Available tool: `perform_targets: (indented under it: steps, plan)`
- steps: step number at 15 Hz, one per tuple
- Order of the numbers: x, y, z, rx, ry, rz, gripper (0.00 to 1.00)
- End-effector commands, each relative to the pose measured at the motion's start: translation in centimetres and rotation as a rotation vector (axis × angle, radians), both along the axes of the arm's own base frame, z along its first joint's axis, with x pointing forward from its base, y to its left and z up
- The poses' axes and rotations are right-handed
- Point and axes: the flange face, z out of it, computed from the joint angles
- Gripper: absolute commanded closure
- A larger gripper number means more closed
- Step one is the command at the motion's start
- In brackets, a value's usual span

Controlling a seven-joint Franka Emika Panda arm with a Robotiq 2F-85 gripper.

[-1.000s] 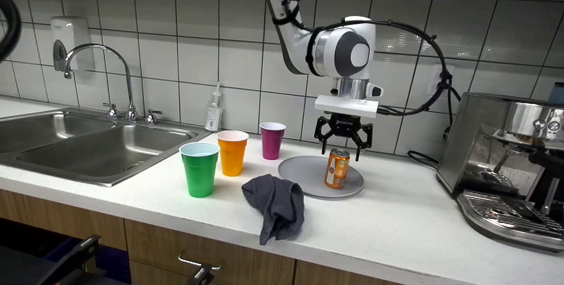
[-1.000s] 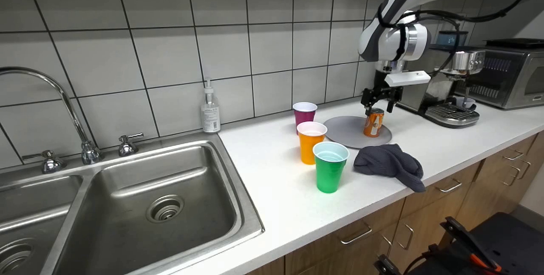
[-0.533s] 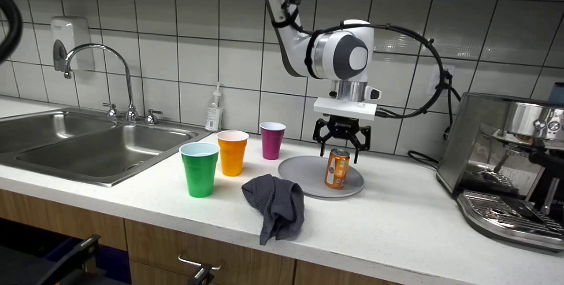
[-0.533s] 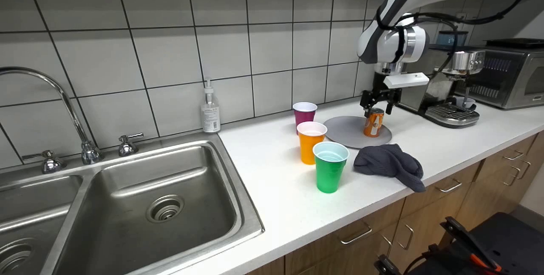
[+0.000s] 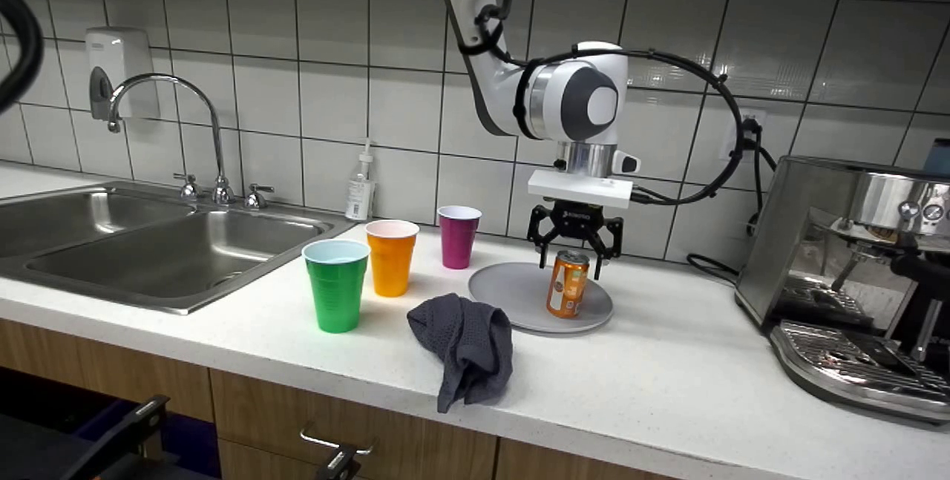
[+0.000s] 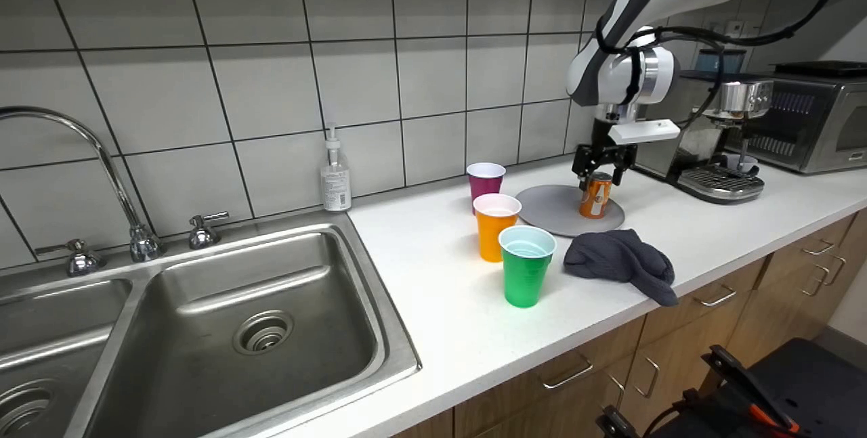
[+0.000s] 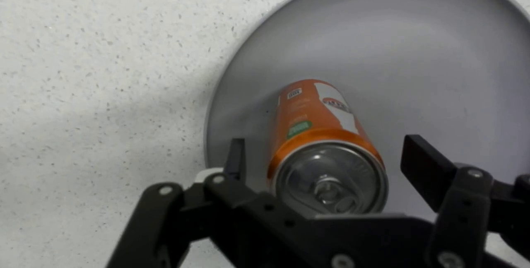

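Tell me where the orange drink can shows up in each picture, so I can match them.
In an exterior view: the orange drink can stands right of center, below mid-height.
In an exterior view: the orange drink can stands right of center, at mid-height.
Wrist view: the orange drink can is just right of center, seen from above.
Shared landmark: the gray plate under the can, in all three views.

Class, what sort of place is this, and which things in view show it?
Probably a kitchen or kitchenette: there is a double-basin sink, a curved tap over it and an espresso machine on the same counter.
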Motion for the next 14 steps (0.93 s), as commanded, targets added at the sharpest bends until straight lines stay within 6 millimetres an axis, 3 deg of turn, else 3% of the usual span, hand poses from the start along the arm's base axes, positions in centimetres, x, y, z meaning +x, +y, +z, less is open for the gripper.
perform_targets:
  steps: [1, 4, 5, 14]
  plan:
    - [0.9, -0.6, 0.0, -0.011, -0.007, 0.006, 0.35]
    - [1.1, -0.6, 0.0, -0.012, -0.009, 0.011, 0.58]
    - [1.2, -0.6, 0.1, -0.012, -0.01, 0.013, 0.62]
    - [1.2, -0.8, 1.9, -0.005, -0.05, 0.006, 0.62]
